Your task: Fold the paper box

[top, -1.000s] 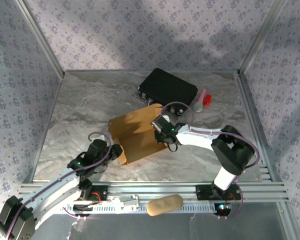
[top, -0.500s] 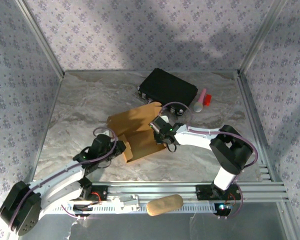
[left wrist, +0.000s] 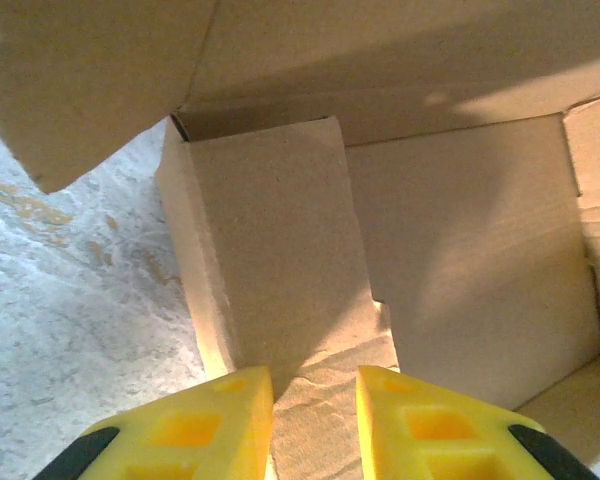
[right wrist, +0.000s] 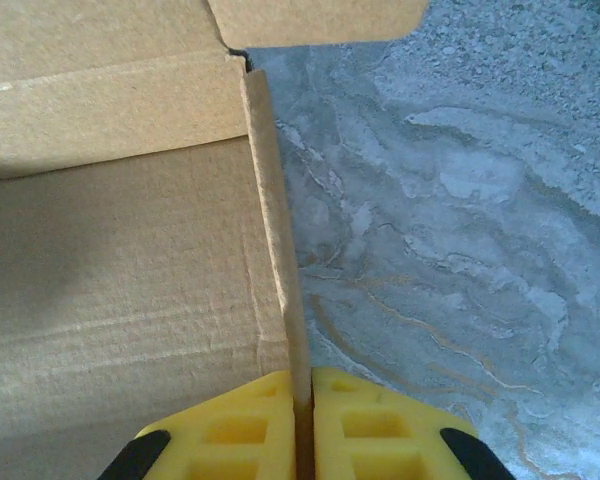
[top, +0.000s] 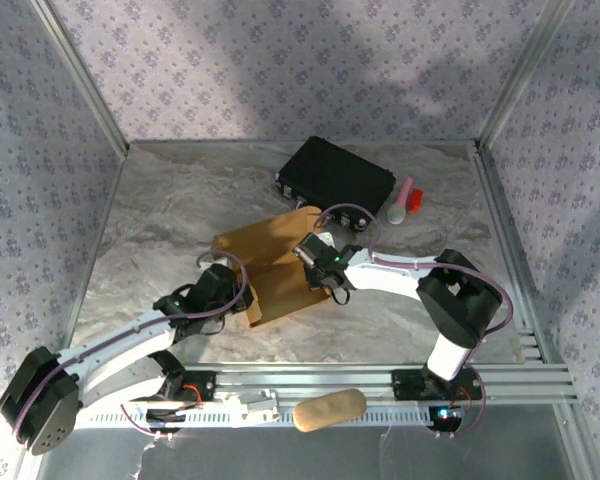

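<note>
The left arm point(top: 130, 340) has reached further out, and the left gripper point(top: 244, 289) has slid right up to the near left side of the paper box point(top: 265, 245). The box has shifted a little to the left, and the right gripper point(top: 317, 262) moved a bit that way too

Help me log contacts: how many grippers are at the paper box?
2. The right gripper pinches a side wall of the paper box between its fingers. The left gripper straddles a flap at the near-left corner, and its grip is unclear.
</note>
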`<state>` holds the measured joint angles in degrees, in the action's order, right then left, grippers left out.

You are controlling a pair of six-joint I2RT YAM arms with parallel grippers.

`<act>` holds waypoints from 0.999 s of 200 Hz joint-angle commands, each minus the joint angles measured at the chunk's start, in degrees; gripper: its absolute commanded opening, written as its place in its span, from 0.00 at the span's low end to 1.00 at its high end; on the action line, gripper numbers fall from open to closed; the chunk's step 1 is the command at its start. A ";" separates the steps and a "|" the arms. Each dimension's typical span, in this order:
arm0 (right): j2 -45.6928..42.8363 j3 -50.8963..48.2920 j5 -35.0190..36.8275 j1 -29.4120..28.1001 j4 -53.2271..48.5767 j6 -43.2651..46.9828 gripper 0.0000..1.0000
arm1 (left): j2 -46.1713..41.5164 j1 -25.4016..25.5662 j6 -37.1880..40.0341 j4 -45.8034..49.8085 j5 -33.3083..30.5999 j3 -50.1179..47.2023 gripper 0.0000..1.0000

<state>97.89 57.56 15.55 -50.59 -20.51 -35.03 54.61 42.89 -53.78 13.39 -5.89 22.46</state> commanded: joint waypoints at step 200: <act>0.91 2.13 2.20 -0.99 -2.09 -3.29 0.05 | -10.12 -18.46 1.15 -2.58 14.82 -6.18 0.43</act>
<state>98.39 58.43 16.34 -51.16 -21.43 -37.10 41.47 25.80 -53.28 21.41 0.62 17.45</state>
